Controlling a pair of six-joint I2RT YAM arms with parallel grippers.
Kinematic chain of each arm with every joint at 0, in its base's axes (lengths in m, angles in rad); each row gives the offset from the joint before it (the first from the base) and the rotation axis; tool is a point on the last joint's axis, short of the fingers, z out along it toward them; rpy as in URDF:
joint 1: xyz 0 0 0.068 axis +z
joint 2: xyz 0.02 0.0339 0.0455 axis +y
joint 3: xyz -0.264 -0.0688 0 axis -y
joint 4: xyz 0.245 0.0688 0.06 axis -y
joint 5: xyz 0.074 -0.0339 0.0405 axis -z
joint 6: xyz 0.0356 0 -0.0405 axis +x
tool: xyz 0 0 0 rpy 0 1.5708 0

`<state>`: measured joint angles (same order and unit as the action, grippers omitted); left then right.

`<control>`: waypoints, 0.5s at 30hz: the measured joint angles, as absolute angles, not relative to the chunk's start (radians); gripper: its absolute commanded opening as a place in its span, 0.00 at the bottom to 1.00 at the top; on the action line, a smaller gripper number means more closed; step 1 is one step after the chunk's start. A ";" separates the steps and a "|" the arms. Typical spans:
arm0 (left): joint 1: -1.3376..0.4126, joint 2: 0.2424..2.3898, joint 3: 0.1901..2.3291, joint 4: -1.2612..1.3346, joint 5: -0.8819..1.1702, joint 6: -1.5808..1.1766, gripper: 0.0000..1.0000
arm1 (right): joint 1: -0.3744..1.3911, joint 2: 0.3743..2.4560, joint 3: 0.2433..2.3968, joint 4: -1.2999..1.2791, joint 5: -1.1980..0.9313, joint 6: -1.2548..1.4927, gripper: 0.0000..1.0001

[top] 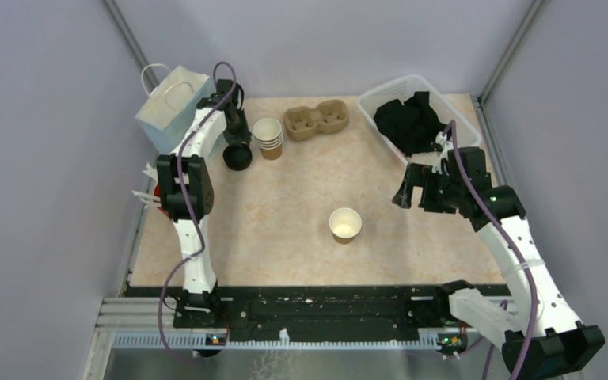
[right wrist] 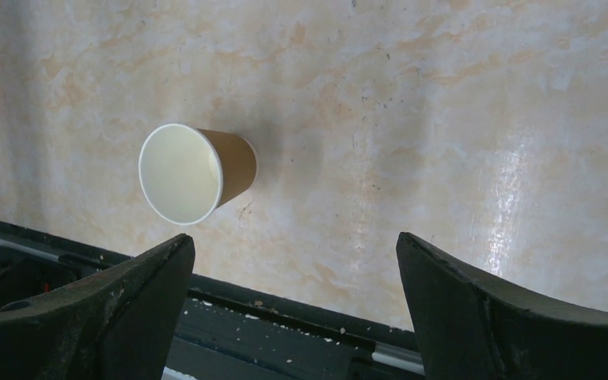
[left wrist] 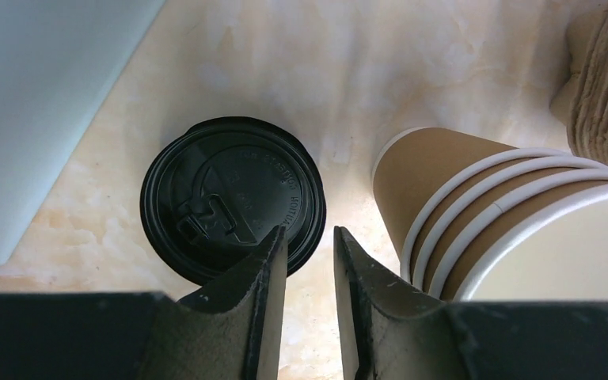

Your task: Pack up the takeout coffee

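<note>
1. Cup (top: 345, 225), lidless, stands upright at frame centre, long axis vertical, white mouth up. Black lid (top: 237, 156) lies flat at upper left, just beside the cup stack (top: 268, 137).
2. Left wrist view: left gripper (left wrist: 310, 233) shows jaws narrowly apart over the lid's rim at lower centre, the lid's top face up.
3. Right wrist view: right gripper (right wrist: 293, 245) gapes wide, empty; the cup sits left of centre, mouth toward the lens.

Open kraft cup (top: 345, 224) stands alone; black lid (top: 237, 155) lies beside stacked cups (top: 268, 137).
</note>
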<state>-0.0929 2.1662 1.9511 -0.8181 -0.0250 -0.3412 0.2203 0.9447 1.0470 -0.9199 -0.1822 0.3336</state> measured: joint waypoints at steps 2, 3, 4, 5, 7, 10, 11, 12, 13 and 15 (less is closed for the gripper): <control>-0.093 2.178 1.962 -0.828 -0.019 -0.342 0.34 | 0.220 0.945 1.047 -0.920 -0.182 0.333 0.99; -0.093 2.183 1.966 -0.831 -0.018 -0.342 0.33 | 0.220 0.945 1.047 -0.920 -0.182 0.333 0.99; -0.093 2.186 1.968 -0.832 -0.014 -0.342 0.33 | 0.220 0.945 1.047 -0.920 -0.182 0.333 0.99; -0.093 2.189 1.968 -0.833 -0.006 -0.343 0.33 | 0.220 0.945 1.047 -0.920 -0.182 0.333 0.99; -0.093 2.193 1.969 -0.832 0.009 -0.346 0.32 | 0.220 0.945 1.047 -0.920 -0.182 0.333 0.99; -0.093 2.203 1.973 -0.832 0.022 -0.348 0.32 | 0.220 0.945 1.047 -0.920 -0.182 0.333 0.99; -0.093 2.209 1.974 -0.832 0.027 -0.349 0.32 | 0.220 0.945 1.047 -0.920 -0.182 0.333 0.99; -0.093 2.212 1.975 -0.832 0.030 -0.349 0.32 | 0.220 0.945 1.047 -0.920 -0.182 0.333 0.99; -0.093 2.218 1.978 -0.832 0.033 -0.350 0.32 | 0.220 0.945 1.047 -0.920 -0.182 0.333 0.99; -0.093 2.225 1.979 -0.832 0.037 -0.350 0.30 | 0.220 0.945 1.047 -0.920 -0.182 0.333 0.99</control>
